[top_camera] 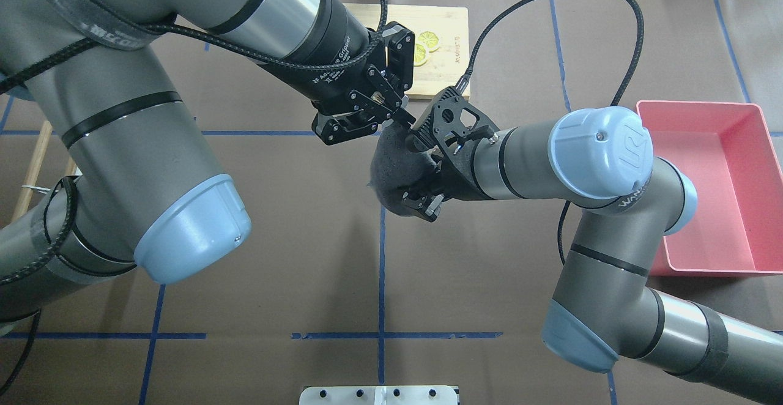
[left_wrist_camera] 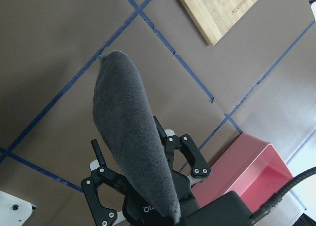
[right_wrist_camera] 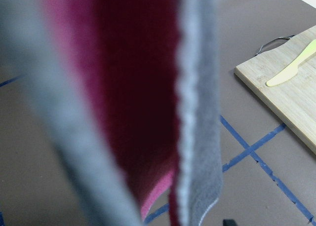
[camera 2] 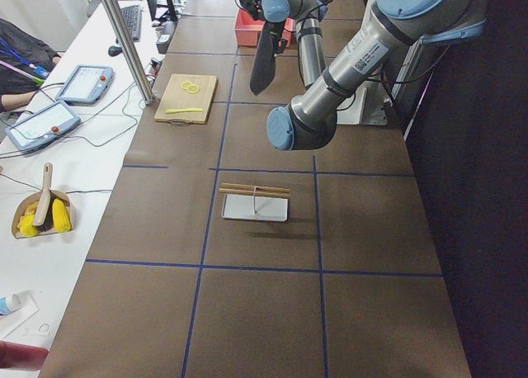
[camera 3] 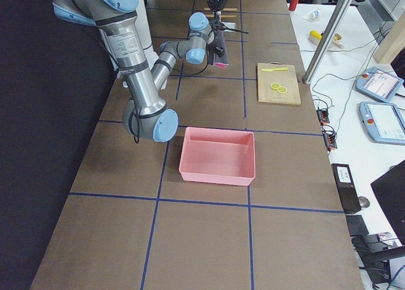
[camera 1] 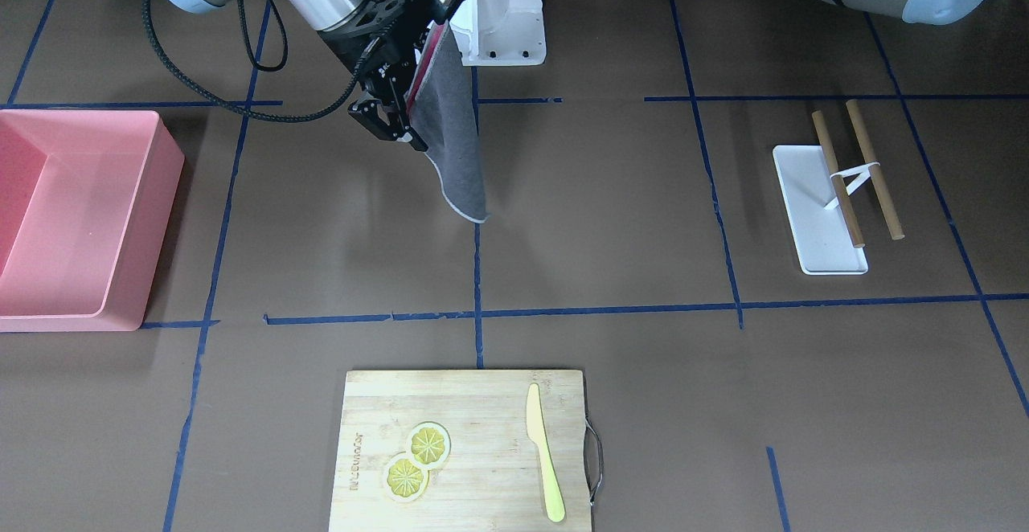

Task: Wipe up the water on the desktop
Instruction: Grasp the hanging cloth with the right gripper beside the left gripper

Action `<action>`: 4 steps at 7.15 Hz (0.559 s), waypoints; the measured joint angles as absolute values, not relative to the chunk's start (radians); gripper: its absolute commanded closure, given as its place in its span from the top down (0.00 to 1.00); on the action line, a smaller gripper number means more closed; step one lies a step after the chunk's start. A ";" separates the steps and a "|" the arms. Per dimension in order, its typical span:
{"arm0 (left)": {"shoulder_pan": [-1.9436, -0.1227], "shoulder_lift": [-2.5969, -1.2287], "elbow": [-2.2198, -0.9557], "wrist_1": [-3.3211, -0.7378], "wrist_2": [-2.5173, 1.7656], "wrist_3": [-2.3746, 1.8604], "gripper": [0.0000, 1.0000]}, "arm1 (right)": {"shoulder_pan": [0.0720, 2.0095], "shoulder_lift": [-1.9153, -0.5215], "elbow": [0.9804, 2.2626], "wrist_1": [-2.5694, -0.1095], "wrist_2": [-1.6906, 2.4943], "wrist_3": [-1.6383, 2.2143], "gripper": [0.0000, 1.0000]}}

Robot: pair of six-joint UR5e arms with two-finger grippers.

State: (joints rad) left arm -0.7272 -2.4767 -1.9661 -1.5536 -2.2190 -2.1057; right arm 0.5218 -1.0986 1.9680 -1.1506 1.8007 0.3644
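Two grippers meet above the middle of the desktop (camera 1: pixel 611 210), the brown surface ruled into rectangles by blue tape lines (camera 1: pixel 477 275). The left gripper (top_camera: pixel 400 113), entering the front-facing view at top centre, has its fingers pinched together on the upper edge of a gray cloth (camera 1: pixel 458 138) with a magenta inner face. The cloth hangs folded and slightly tilted from that grip.

The right gripper (left_wrist_camera: pixel 125 133) sits lower, at about the cloth's mid-height. The left wrist view shows its fingers spread, one on each side of the hanging fabric; whether either pad touches the cloth cannot be told. The right wrist view is about half filled by the blurred cloth.

The desktop lies directly beneath both grippers and well below them. The cloth's lower corner hangs over a tape line near the centre of the front-facing frame, seemingly clear of the surface.

A pink bin (camera 1: pixel 161 194) stands at the left edge of that frame. At bottom centre, a cutting board (camera 1: pixel 482 403) carries two lemon slices (camera 1: pixel 428 444) and a yellow knife (camera 1: pixel 544 460). At right, two wooden sticks (camera 1: pixel 872 166) lie along one long side of a white tray (camera 1: pixel 812 210).
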 measured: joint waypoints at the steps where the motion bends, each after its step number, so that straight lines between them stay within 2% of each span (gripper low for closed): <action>1: -0.727 -2.474 -1.966 -1.555 -2.219 -2.104 0.02 | 0.523 -1.100 1.969 -1.151 1.804 0.365 0.00; 2: -0.727 -2.472 -1.967 -1.556 -2.219 -2.102 0.06 | 0.524 -1.101 1.971 -1.151 1.806 0.365 0.00; 3: -0.727 -2.470 -1.968 -1.556 -2.220 -2.101 0.33 | 0.524 -1.102 1.973 -1.152 1.807 0.365 0.00; 4: -0.728 -2.469 -1.970 -1.557 -2.220 -2.097 0.99 | 0.525 -1.103 1.976 -1.152 1.807 0.365 0.00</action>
